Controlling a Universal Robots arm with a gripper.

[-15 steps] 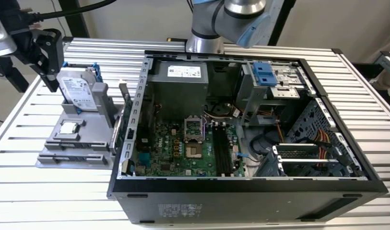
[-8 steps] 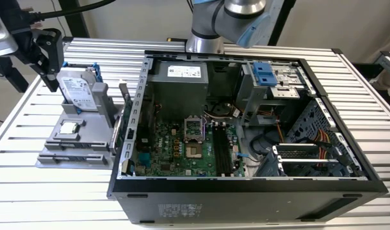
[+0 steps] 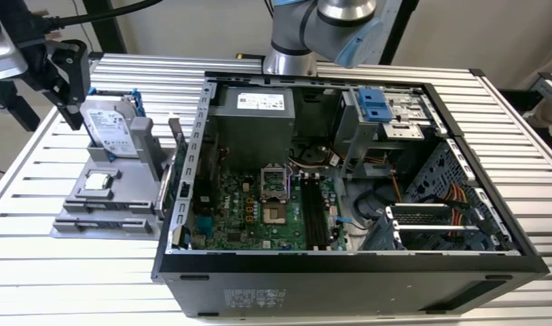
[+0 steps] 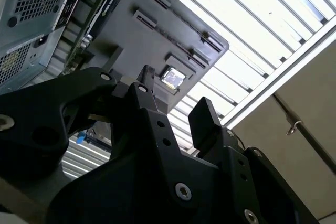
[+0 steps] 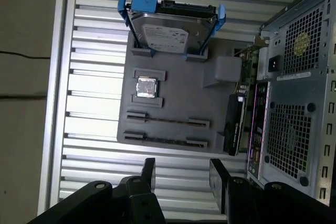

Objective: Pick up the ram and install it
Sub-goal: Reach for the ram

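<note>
Arm rises from its base behind the case and reaches to the exterior view's left. The claw hangs above the far end of the tray, near the drive. Claw is released: both wrist views show the two black fingers apart, nothing between them, bare table slats visible through the gap. Ram is not in hand. It reads as a thin dark strip, seen edge-on, seated in a long clip holder on the tray, on the chip's far side from the drive. A second like holder lies just beside it; board colour cannot be made out. Chip, small, square and silver, sits in its recess between drive and holders. The drive stands tilted on edge in blue clips. A dark card stands between tray and case. The case lies on its side, open, with the motherboard exposed. Its long black slots run beside the empty socket, and the power supply sits at the far end. The surface is a slatted aluminium table, with tray and case side by side on it. The room has a pale floor crossed by a thin dark cable.
</note>
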